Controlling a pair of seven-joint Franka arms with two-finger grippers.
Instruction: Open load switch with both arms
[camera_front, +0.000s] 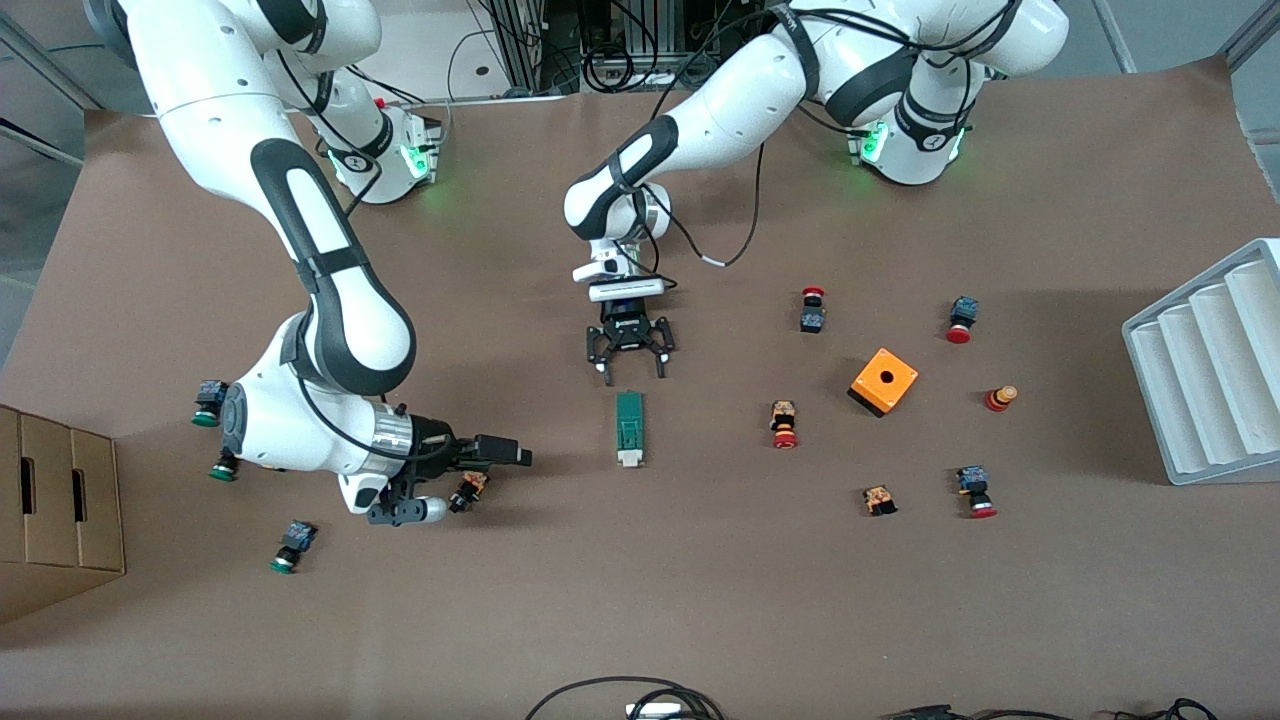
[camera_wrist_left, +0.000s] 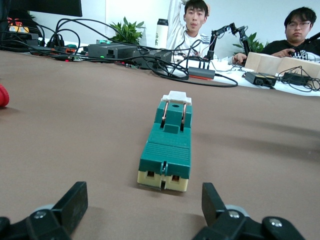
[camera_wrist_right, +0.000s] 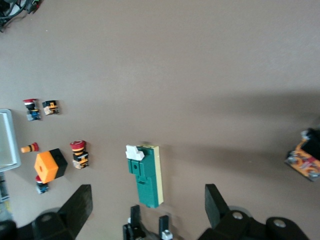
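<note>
One load switch (camera_front: 629, 428) lies between two spread grippers, left gripper (camera_front: 631, 371) and right gripper (camera_front: 440, 497), near one orange box (camera_front: 883, 381)

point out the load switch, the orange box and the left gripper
load switch (camera_front: 629, 428), front view, green body's middle
orange box (camera_front: 884, 381), front view, top face beside its hole
left gripper (camera_front: 632, 374), front view, midway between its open fingertips

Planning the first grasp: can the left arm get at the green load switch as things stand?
Probably yes. The left gripper hangs open just above the end of the load switch that lies farther from the front camera, and nothing sits between them.
</note>
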